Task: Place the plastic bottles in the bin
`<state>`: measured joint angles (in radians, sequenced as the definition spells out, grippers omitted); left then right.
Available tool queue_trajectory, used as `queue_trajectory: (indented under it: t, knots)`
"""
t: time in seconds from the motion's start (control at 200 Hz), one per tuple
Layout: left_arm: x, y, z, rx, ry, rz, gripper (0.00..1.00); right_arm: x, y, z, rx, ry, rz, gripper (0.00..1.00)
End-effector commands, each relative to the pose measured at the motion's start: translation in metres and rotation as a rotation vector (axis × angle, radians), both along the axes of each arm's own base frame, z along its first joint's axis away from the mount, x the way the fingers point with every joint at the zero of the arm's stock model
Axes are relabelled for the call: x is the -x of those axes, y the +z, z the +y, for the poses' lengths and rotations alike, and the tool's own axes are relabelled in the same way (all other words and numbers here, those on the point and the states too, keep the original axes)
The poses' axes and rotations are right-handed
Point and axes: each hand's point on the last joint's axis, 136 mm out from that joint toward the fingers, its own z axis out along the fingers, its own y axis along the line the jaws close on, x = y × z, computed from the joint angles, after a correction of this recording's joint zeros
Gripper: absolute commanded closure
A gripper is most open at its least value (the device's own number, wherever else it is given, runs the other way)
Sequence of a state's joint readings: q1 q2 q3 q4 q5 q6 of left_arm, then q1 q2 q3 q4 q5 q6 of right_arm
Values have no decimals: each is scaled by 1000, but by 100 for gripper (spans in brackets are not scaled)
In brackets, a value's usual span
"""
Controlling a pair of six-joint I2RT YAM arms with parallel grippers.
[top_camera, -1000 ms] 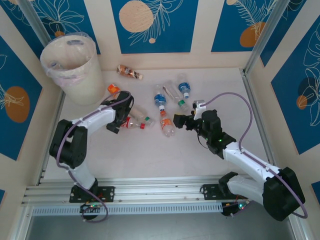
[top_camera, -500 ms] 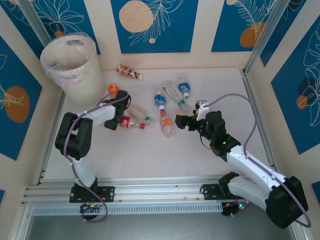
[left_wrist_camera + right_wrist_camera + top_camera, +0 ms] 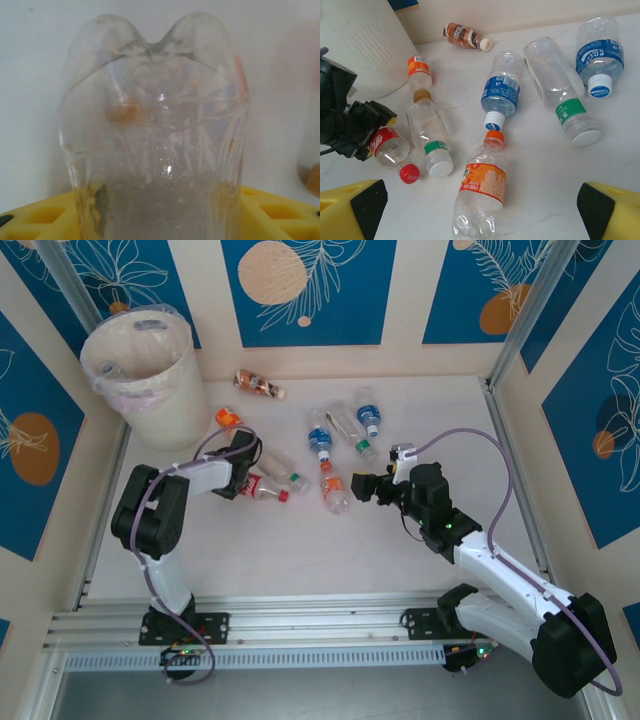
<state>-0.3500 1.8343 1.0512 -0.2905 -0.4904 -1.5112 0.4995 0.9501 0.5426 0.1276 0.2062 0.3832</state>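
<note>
Cream-white plastic is forming the bin (image 3: 165,405), which is standing upright at the far left of the pale table (image 3: 300,550) in the top external view, a thin bag lining it. 8 plastic bottles are lying on their sides to its right. The red-labelled bottle (image 3: 258,485) is lying with its long axis left to right, red cap pointing right and base at the left gripper (image 3: 243,478). The green-labelled clear bottle (image 3: 285,472) is slanting just behind it, cap toward the near right. The orange-labelled bottle (image 3: 335,490) is pointing its cap away, toward the cap of the blue-labelled bottle (image 3: 319,437). The right gripper (image 3: 358,487) is hovering just right of the orange-labelled bottle.

From the left wrist, a clear bottle end with 2 rounded lobes is rising between the yellow pads (image 3: 35,220), a trace of red running down its right edge. Whether the pads are pinching it I cannot tell.

From the right wrist, the yellow fingers are showing spread wide at both lower corners, nothing between them. The red label is carrying white script, too curled to read. The brown-labelled bottle (image 3: 462,35) is lying near the back wall, cream cap pointing right. The second blue-labelled bottle (image 3: 600,50) is pointing a white cap with small blue lettering toward the camera; its words are too small to read, as is the print on the orange and green labels.
</note>
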Motion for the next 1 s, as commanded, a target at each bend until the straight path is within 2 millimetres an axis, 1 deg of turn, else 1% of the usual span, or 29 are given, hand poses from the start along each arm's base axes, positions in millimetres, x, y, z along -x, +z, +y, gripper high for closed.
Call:
queue_trajectory:
  t: [0.0,0.105,0.19,0.23,0.355,0.415,0.465,0.595,0.705,0.78,0.895,0.995]
  knots:
    - [-1,-1,6,-48,-83,-70,42,-5,15,0,-17,-8,-53,1]
    - [3,8,7,-81,-170,-131,47,-9,17,5,-29,4,-48,1]
    - [10,12,7,-97,-226,-136,48,-13,19,10,-31,19,-38,0]
    - [12,13,3,-95,-266,-136,48,-15,21,12,-32,22,-38,0]
    - [18,18,-13,-59,-412,-128,54,-24,27,13,-36,6,-59,0]
    - [22,25,-17,-52,-454,-137,57,-28,32,12,-49,-9,-85,1]
    - [23,36,-21,-58,-497,-159,57,-31,35,10,-69,-27,-107,1]
    - [29,73,-23,-117,-599,-197,56,-40,45,7,-137,-46,-135,0]
    - [34,100,-30,-138,-691,-260,57,-43,49,15,-174,-10,-117,0]
    - [37,118,-42,-134,-789,-314,57,-42,54,23,-198,30,-111,0]
    - [45,147,-64,-125,-954,-407,58,-40,55,33,-198,78,-111,0]
    - [52,174,-80,-133,-1080,-489,58,-52,51,36,-219,47,-82,0]
